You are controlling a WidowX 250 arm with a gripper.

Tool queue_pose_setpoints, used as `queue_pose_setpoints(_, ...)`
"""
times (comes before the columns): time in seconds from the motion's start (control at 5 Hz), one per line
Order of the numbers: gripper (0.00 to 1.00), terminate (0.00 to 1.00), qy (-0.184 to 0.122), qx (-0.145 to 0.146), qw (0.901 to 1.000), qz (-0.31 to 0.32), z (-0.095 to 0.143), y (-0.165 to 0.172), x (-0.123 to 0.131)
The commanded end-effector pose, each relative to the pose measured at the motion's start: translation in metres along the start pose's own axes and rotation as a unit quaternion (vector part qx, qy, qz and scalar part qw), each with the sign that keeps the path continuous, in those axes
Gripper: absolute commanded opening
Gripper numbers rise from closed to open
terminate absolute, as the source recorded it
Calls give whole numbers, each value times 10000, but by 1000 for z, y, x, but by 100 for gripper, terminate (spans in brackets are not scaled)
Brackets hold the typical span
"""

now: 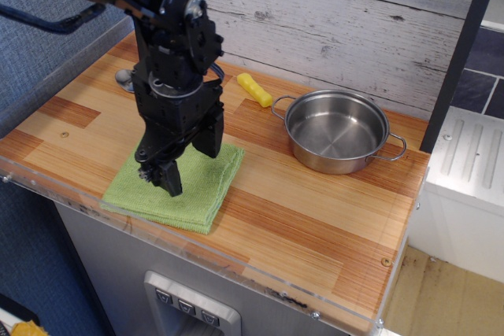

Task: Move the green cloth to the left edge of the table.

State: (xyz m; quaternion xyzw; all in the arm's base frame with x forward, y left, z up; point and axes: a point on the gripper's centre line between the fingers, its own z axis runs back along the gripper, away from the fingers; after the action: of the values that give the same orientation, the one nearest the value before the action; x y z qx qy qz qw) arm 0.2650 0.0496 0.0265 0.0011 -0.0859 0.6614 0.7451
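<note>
Tool (189,164) positioned directly over the green cloth (201,188), its two black fingers spread apart and pointing down; whether the tips touch the fabric cannot be told. Green cloth lies folded flat on the tabletop (315,218), at the front-left area near the clear front rim, short of the left edge. Steel pot (337,130) stands well apart to the right, toward the back. Yellow object (254,89) lies near the back wall, just left of the pot's handle. Spoon (124,77) partly hidden behind the arm.
</note>
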Motion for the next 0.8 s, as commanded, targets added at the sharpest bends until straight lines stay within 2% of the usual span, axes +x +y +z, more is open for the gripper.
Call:
queue_pose_setpoints(0.0, 100, 0, -70, -166, 9997, 143, -13, -13, 5)
queue_pose_setpoints(0.2, 100, 0, 37, -96, 9998, 182, -22, -14, 6)
queue_pose_setpoints(0.6, 100, 0, -61, -133, 9996, 258, -19, -11, 25)
